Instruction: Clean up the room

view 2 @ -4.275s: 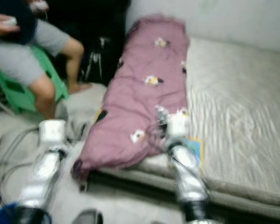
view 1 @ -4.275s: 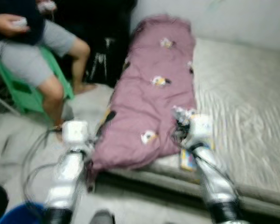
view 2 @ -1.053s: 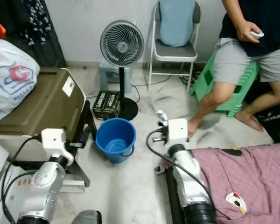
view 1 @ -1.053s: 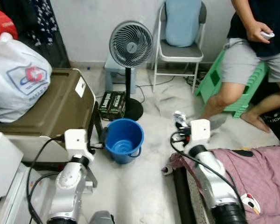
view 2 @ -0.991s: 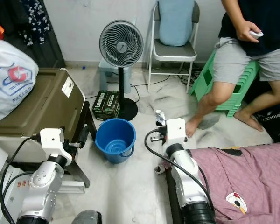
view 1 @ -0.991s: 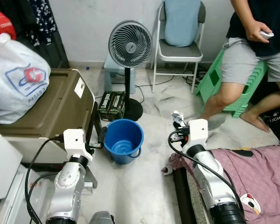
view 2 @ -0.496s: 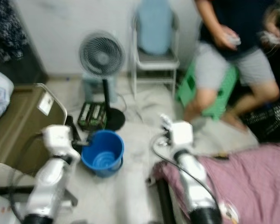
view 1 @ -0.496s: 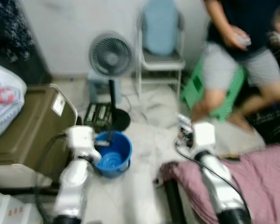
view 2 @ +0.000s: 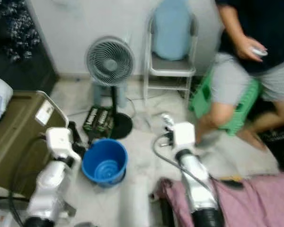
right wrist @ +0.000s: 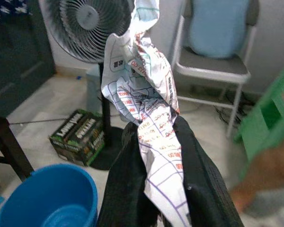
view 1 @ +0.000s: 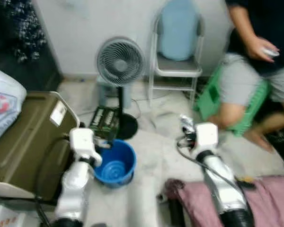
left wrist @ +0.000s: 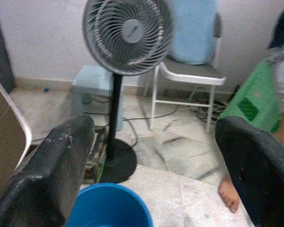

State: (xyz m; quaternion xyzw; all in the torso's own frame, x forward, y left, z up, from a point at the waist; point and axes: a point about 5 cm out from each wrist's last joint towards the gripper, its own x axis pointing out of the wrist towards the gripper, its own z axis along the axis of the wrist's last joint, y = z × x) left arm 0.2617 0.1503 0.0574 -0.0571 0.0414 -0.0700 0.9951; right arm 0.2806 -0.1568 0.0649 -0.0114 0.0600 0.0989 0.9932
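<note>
My right gripper [right wrist: 156, 156] clamps crumpled wrapper [right wrist: 142, 94]; left gripper [left wrist: 156, 156] apart, empty. Wrapper could miss blue bucket [view 1: 114, 164] if dropped early.

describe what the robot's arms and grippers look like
Both arms are silver tubes ending in white boxy wrist blocks, with black cables looping alongside. The left gripper and right gripper each have two long black fingers, scuffed and matte.
</note>
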